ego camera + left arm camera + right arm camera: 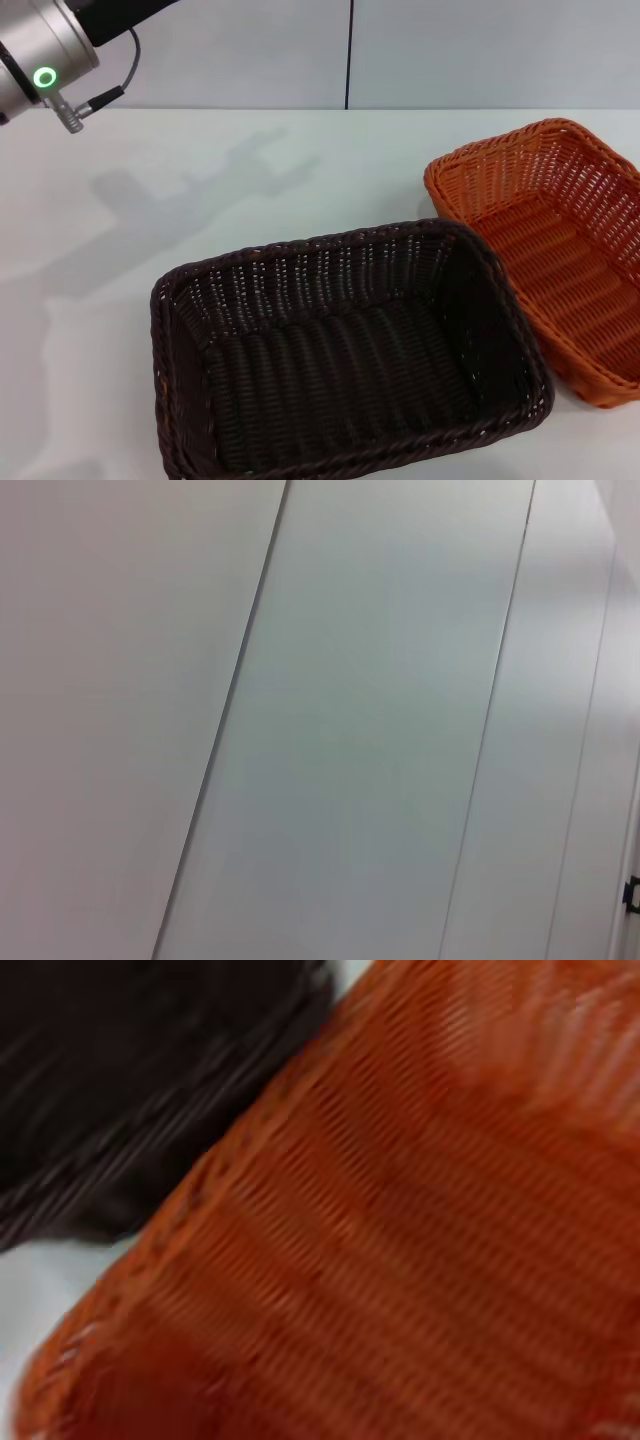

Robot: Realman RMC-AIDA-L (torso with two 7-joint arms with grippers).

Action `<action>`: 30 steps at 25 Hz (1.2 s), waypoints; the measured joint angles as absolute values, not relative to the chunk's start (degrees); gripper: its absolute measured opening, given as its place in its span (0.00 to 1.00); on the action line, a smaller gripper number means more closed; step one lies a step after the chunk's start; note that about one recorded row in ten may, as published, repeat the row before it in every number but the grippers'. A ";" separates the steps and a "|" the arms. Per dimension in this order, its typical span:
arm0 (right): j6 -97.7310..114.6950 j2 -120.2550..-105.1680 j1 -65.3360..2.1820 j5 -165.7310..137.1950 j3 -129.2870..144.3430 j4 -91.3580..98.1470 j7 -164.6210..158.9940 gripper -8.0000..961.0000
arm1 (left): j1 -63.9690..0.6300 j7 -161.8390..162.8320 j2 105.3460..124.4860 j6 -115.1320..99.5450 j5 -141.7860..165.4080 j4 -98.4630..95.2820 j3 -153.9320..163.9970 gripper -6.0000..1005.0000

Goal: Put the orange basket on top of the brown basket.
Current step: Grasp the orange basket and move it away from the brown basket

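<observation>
Left arm [45, 45] raised high at the far left; right arm out of head view.

Glossy woven wicker-style orange basket [560, 250], brown basket [340, 350] likewise, smooth matt white table [200, 180]

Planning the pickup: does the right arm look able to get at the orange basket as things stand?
Probably yes. Its wrist camera looks straight into the orange basket, empty and uncovered. The brown basket sits beside it on the table, not over it.

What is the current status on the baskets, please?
Grippers out of view. Orange basket on table, beside brown basket, not stacked. Both empty, nothing in the way.
</observation>
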State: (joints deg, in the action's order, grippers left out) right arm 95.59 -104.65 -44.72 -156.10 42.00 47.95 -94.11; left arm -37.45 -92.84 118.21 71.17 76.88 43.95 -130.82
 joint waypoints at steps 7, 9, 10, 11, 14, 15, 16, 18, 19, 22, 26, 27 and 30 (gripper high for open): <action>102.01 -106.75 -45.30 -156.26 47.05 48.78 -91.06 0.60 | -37.67 -92.88 118.30 70.72 74.18 41.78 -130.57 0.86; 103.62 -107.57 -45.40 -156.26 48.47 49.32 -90.46 0.60 | -37.69 -92.88 118.30 70.61 73.86 41.78 -130.51 0.86; 104.41 -108.02 -45.33 -156.26 49.16 49.74 -90.13 0.60 | -37.69 -92.89 118.30 70.59 73.77 41.96 -130.46 0.86; 105.95 -108.67 -45.09 -156.27 50.29 50.46 -89.55 0.60 | -37.48 -92.87 118.24 70.65 73.56 42.63 -130.62 0.86; 107.26 -108.98 -45.06 -156.27 51.28 50.70 -89.30 0.60 | -37.24 -92.82 118.20 70.64 73.28 42.98 -130.86 0.86; 107.85 -109.11 -45.08 -156.27 51.67 50.75 -89.15 0.60 | -37.04 -92.80 118.11 70.41 73.15 43.25 -130.95 0.86; 109.58 -109.55 -45.17 -156.27 52.18 50.90 -88.52 0.60 | -37.01 -92.82 118.06 70.28 73.14 43.25 -130.98 0.86; 111.73 -110.16 -45.28 -156.27 52.93 51.02 -88.00 0.60 | -36.92 -92.84 118.00 70.15 73.13 43.25 -131.01 0.86; 111.73 -110.16 -45.28 -156.27 52.93 51.02 -88.00 0.60 | -36.92 -92.84 118.00 70.15 73.13 43.25 -131.01 0.86; 114.76 -111.31 -45.29 -156.20 54.55 51.92 -87.84 0.60 | -36.64 -92.90 117.96 70.07 73.06 43.25 -131.28 0.86; 118.98 -113.00 -44.72 -155.01 57.73 52.43 -87.49 0.60 | -36.61 -92.90 117.84 69.18 72.99 43.64 -132.21 0.86; 118.98 -113.00 -44.72 -155.01 57.73 52.43 -87.49 0.60 | -36.61 -92.90 117.84 69.18 72.99 43.64 -132.21 0.86; 120.58 -113.76 -44.55 -154.75 58.56 52.19 -87.45 0.60 | -36.66 -92.90 117.82 69.13 73.01 44.08 -132.37 0.86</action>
State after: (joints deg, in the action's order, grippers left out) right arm 120.58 -113.76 -44.55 -154.75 58.56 52.19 -87.45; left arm -36.66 -92.90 117.82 69.13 73.01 44.08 -132.37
